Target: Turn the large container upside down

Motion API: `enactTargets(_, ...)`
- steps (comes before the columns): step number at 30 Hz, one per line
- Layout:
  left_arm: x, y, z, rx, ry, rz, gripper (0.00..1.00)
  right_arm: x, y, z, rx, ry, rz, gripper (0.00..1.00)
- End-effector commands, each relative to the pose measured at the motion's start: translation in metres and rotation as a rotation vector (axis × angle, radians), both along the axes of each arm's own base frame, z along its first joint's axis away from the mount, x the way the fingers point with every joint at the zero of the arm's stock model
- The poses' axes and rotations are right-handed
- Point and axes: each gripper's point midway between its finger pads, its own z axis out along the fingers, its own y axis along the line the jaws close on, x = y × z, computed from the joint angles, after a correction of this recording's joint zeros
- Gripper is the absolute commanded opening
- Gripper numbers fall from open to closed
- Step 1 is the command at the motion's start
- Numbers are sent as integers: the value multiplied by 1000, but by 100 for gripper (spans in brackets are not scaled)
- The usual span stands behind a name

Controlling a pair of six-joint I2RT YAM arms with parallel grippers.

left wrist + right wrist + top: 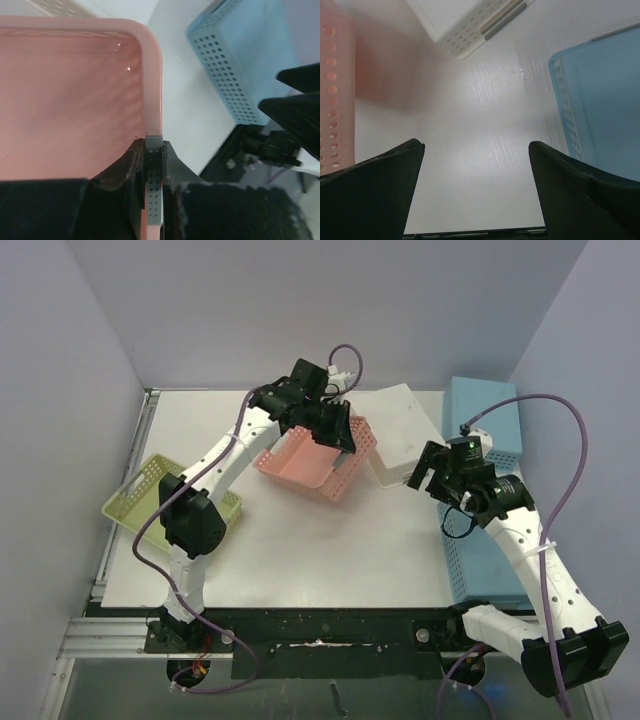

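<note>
The pink perforated basket (312, 462) sits tilted at the middle back of the table, its right wall raised and its inside facing up and to the left. My left gripper (338, 428) is shut on that raised wall. In the left wrist view the fingers (154, 142) pinch the rim, with the pink inside (75, 95) to the left. My right gripper (428, 476) is open and empty just above the table, right of the pink basket. In the right wrist view it (476, 147) frames bare table, with the pink wall (335, 90) at the left edge.
A white container (405, 430) lies at the back right and also shows in the right wrist view (465, 20). A blue basket (487, 415) stands to the right of it, and another blue basket (480, 565) runs along the right edge. A green basket (150, 495) sits at the left.
</note>
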Motion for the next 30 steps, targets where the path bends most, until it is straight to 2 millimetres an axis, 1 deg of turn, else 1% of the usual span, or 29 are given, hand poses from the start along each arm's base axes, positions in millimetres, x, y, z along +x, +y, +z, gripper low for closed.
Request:
enactTargets(1,-29,1,103,-321,107,-23,0,12,-7,39,-21,-122,-22,89)
enactTargets(4,-46,5,135,-483,173,-90,0,10,-12,40,-40,-124,-33,89)
enactTargets(6,-49,9,161,-622,158,-122,0,8,-15,39,-48,-123,-42,89)
enactTargets(7,-52,15,170,-686,170,-129,0,7,-16,38,-51,-121,-45,89)
enactTargets(8,-55,21,184,-762,166,-141,0,5,-18,39,-52,-124,-49,89)
enactTargets(10,-62,40,204,-911,156,-160,0,4,-19,38,-51,-125,-53,89)
enactTargets(11,-64,49,205,-963,172,-159,0,3,-19,39,-49,-126,-55,89)
enactTargets(12,-65,56,209,-999,195,-160,0,3,-19,39,-45,-127,-56,89)
enactTargets(13,-66,61,210,-1010,239,-165,0,3,-19,40,-44,-130,-57,90)
enactTargets(16,-70,62,197,-996,319,-204,0,3,-19,41,-42,-132,-56,89)
enactTargets(18,-75,63,189,-1010,336,-215,0,4,-18,42,-41,-134,-55,90)
enactTargets(22,-75,64,161,-993,393,-187,0,4,-18,42,-35,-136,-57,90)
enactTargets(26,-82,66,150,-1020,419,-197,0,2,-19,40,-34,-133,-63,89)
enactTargets(30,-88,63,141,-1026,465,-208,0,1,-18,37,-30,-127,-65,89)
